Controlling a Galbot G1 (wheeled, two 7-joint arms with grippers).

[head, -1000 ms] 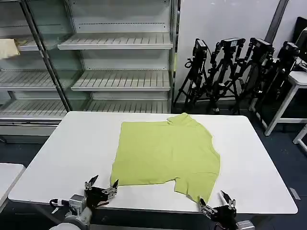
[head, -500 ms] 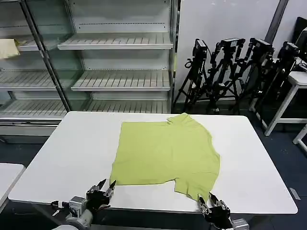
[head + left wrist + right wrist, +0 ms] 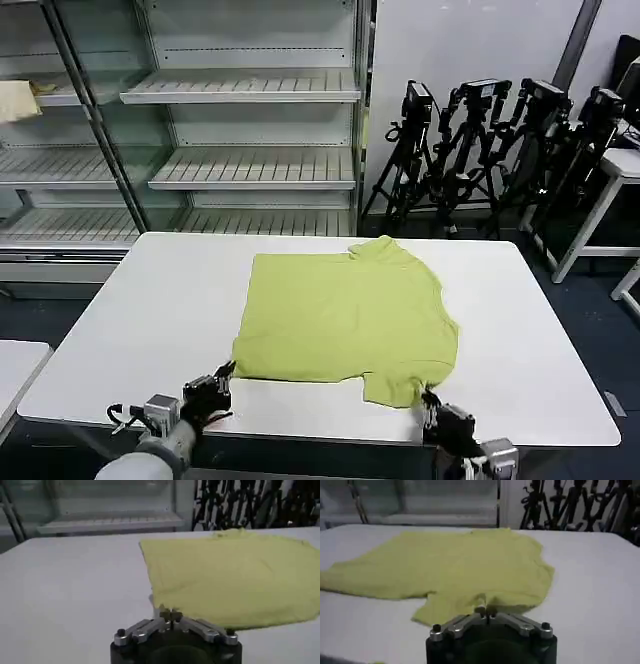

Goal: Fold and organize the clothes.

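The clothes are one lime yellow-green T-shirt (image 3: pixel 345 315) lying flat and unfolded in the middle of the white table (image 3: pixel 150 310). My left gripper (image 3: pixel 222 374) is at the shirt's near left corner. In the left wrist view this left gripper (image 3: pixel 170 613) is shut, with the corner of the shirt (image 3: pixel 230 575) pinched between its tips. My right gripper (image 3: pixel 430 400) is at the near edge of the sleeve on the right. In the right wrist view the right gripper (image 3: pixel 487 611) is shut on a puckered bit of the shirt (image 3: pixel 465 565).
Empty glass-fronted shelves (image 3: pixel 240 165) stand behind the table, with a pale cream cloth (image 3: pixel 15 100) on one at the far left. Black tripods (image 3: pixel 490 140) crowd the back right. A second white table (image 3: pixel 625 165) stands at the right, and a small one (image 3: pixel 15 365) at the left.
Both grippers closed on the shirt's near edge. They moved forward and up, the left on the corner and the right on the sleeve edge.
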